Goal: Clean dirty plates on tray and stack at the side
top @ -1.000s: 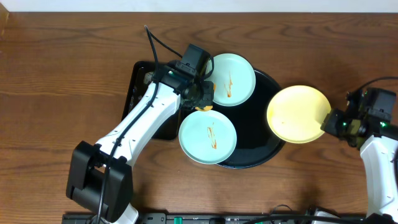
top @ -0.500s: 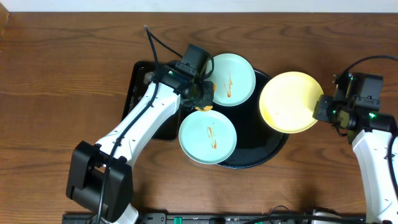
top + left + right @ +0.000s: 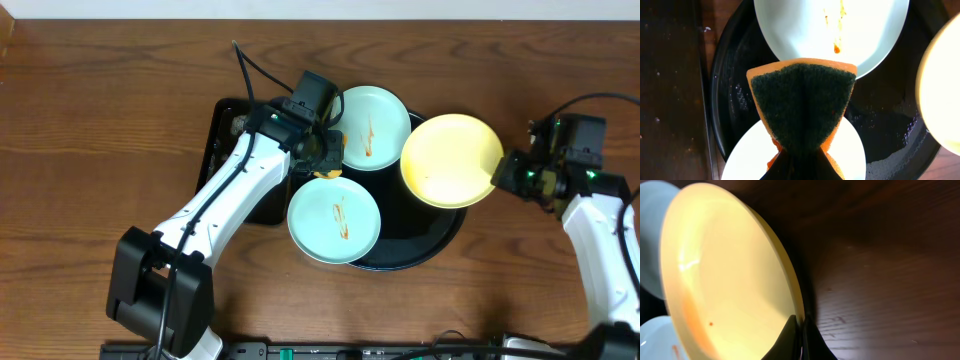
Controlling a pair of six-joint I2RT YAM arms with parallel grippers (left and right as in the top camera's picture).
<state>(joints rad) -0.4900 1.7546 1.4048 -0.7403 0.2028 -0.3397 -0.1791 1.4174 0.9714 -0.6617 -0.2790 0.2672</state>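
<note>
orange scouring sponge (image 3: 801, 95), pinched in the left gripper (image 3: 800, 166), hovers between two smeared mint plates (image 3: 375, 127) on the black tray (image 3: 440, 245); right gripper (image 3: 505, 172) clamps the yellow plate (image 3: 450, 160) by its rim above the tray. none stacked yet.

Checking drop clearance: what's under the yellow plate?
The pale yellow round plate hangs over the right side of the large round glossy black tray. Tray floor and rim directly beneath are covered, unseen.

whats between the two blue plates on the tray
The orange sponge, pinched in the left gripper, sits between them over the black tray; clearest in the left wrist view.
</note>
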